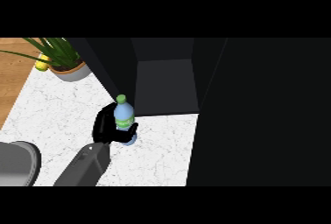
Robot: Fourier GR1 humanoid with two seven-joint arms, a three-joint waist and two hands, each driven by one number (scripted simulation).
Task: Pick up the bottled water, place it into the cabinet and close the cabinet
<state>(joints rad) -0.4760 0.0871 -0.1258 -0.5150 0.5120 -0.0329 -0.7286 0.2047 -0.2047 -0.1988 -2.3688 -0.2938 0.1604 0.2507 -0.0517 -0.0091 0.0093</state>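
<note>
The left hand (103, 124) grips the bottled water (124, 114), pale blue with green cap and label, upright over the white marble counter (58, 113), just near of the open dark cabinet (165, 83); 1 potted plant (65, 61) stands far left.

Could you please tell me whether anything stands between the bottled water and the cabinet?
Nothing visible does: the bottled water, held in the left hand, is just in front of the cabinet, whose compartment is open, with only bare counter between.

The robot hand (103, 126) covers part of the bottled water (124, 113); the top edge crops the plant (59, 52).
</note>
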